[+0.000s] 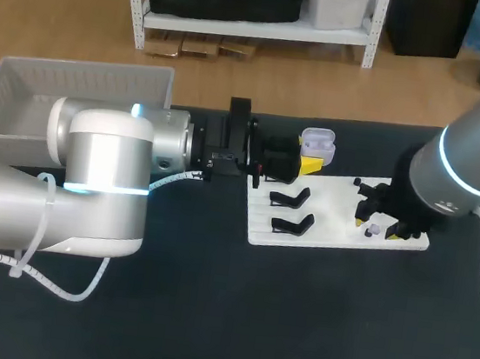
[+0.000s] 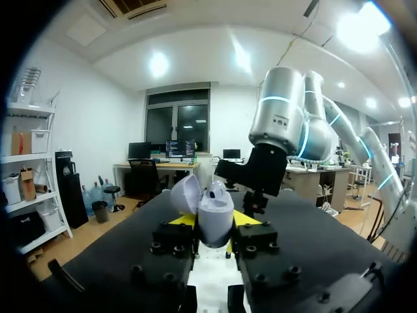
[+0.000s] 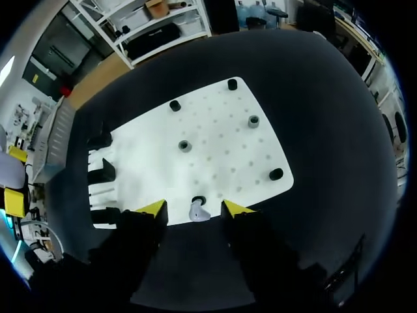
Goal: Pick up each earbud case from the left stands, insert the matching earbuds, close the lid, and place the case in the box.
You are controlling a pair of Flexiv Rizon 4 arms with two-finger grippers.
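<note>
Our left gripper [image 1: 309, 162] hangs just off the white board's [image 1: 330, 234] far left corner, its jaws closed on the lavender earbud case [image 1: 317, 141]. From the head view we can only tell the case is pale and held above the table. The left wrist view shows more: the case [image 2: 215, 220] stands upright between the yellow tips with its lid [image 2: 184, 193] swung open (whether an earbud already sits inside, we cannot tell). The same view shows our right arm [image 2: 280, 124] beyond the case, over the board.

Our right gripper [image 1: 384, 216] is low over the board's right end. Its own wrist view shows what the head view shows too: the jaws stand wide apart, and a small earbud [image 3: 199, 211] sits on the board's near edge between the tips, touched by neither.

Three black stands [image 1: 291, 196] occupy the board's left part, and the box [image 1: 86, 73] lies well to the board's left.
</note>
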